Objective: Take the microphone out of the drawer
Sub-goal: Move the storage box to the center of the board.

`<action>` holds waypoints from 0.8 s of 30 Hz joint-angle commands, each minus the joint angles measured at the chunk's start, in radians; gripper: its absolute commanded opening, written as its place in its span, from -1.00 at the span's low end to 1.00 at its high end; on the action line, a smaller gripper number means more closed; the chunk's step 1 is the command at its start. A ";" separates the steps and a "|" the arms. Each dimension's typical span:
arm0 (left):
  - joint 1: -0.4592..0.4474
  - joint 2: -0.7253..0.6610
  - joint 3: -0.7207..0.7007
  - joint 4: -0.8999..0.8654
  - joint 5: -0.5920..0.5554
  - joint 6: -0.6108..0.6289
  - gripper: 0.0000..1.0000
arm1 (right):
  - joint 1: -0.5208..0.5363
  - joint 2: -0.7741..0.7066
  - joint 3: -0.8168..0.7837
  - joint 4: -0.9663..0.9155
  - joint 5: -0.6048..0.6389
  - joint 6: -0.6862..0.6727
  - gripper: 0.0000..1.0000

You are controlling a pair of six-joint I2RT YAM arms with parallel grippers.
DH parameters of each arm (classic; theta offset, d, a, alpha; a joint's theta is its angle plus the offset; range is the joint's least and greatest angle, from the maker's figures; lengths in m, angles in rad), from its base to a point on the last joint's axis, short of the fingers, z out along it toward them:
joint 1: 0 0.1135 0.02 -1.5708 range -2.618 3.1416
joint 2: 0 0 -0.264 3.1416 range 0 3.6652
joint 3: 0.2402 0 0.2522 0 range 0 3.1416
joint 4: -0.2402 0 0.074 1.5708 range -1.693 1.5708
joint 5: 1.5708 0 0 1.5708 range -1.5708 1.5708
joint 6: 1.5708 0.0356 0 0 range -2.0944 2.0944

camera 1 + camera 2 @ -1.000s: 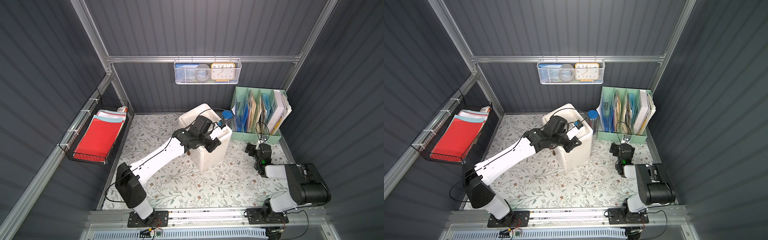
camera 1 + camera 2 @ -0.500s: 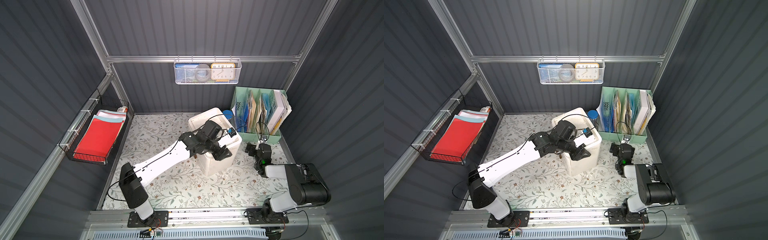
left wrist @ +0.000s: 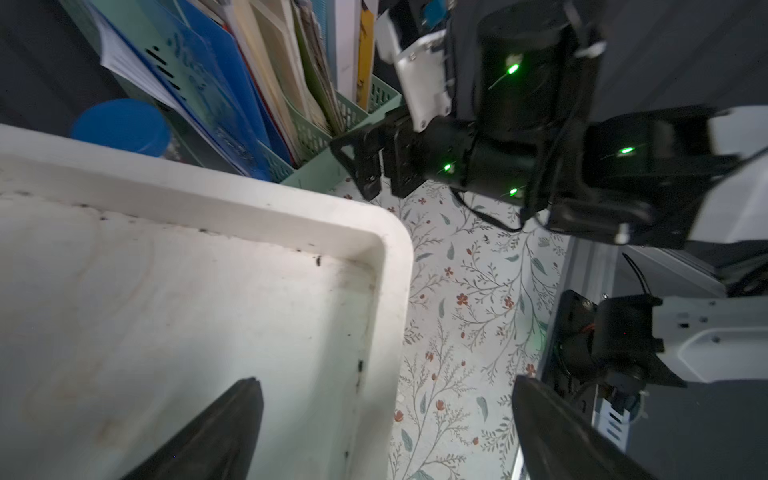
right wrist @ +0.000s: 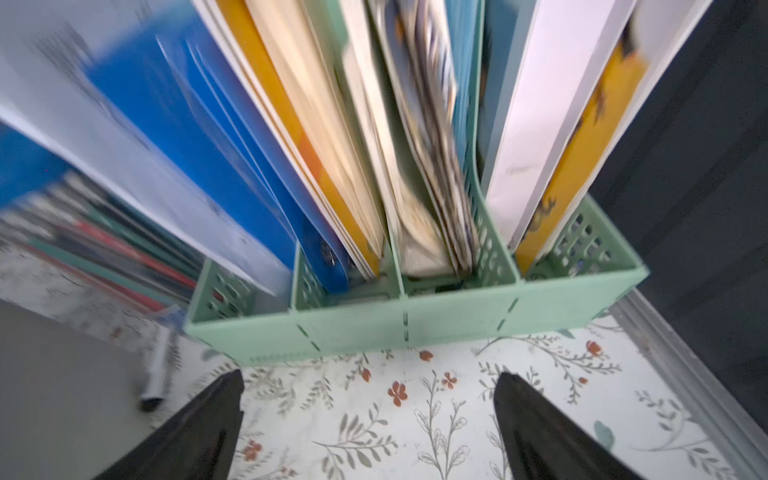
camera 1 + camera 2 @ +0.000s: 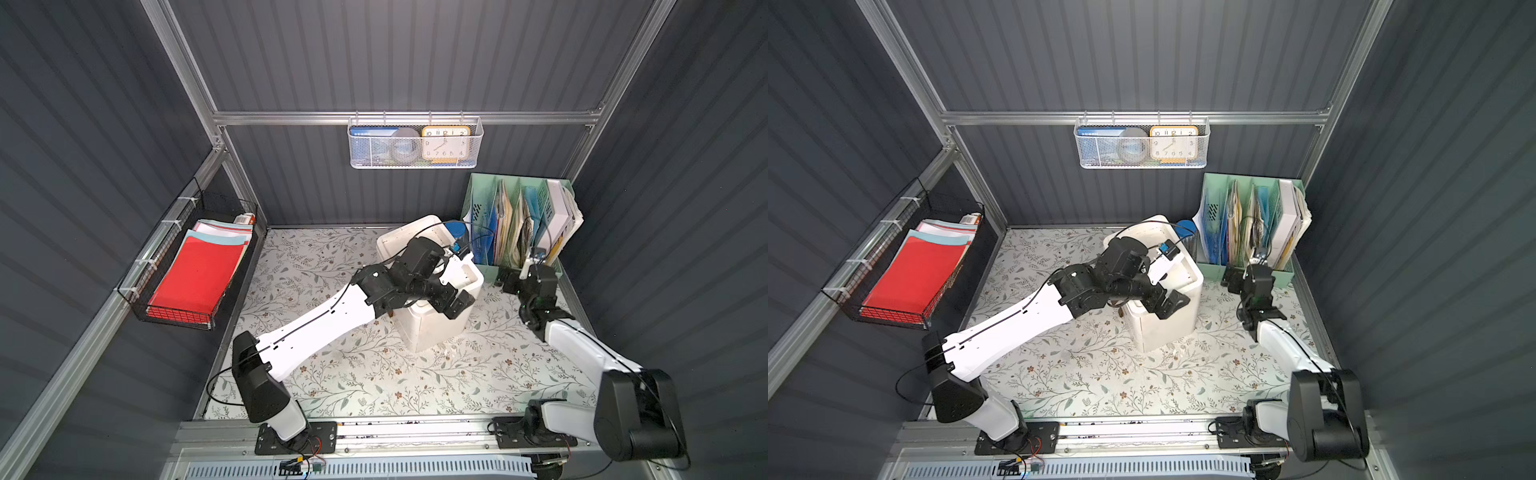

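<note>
Microphone unseen, presumably inside the drawer unit toward the tabletop's far edge.
Left fingers hang spread and empty over the unit's near right top corner. Right fingers are likewise spread and empty, low before the file holder in the far right corner. Whether the drawer is ajar cannot be told under the left arm. The microphone is likely a light, stiff, rounded stick, apt to roll and slip. A hold across mid-body, not the grille, looks safest. A jar stands between unit and holder at the far edge and a pen lies just beside the holder. The right arm sits near the unit's right side, so room there is tight.
</note>
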 commanded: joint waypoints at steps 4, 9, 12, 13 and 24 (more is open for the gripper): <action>0.022 -0.129 -0.082 0.116 -0.263 -0.162 0.98 | 0.003 -0.123 0.272 -0.503 -0.305 0.109 0.95; 0.195 -0.212 -0.212 0.149 -0.170 -0.363 0.98 | 0.047 -0.077 0.494 -0.689 -0.455 0.121 0.72; 0.272 -0.269 -0.300 0.178 -0.136 -0.423 0.98 | 0.121 0.001 0.634 -0.826 -0.461 0.065 0.66; 0.285 -0.287 -0.322 0.187 -0.129 -0.425 0.98 | 0.156 0.047 0.683 -0.877 -0.429 0.043 0.66; 0.501 -0.398 -0.566 0.289 0.024 -0.633 0.98 | 0.390 0.423 1.181 -1.298 -0.129 -0.153 0.61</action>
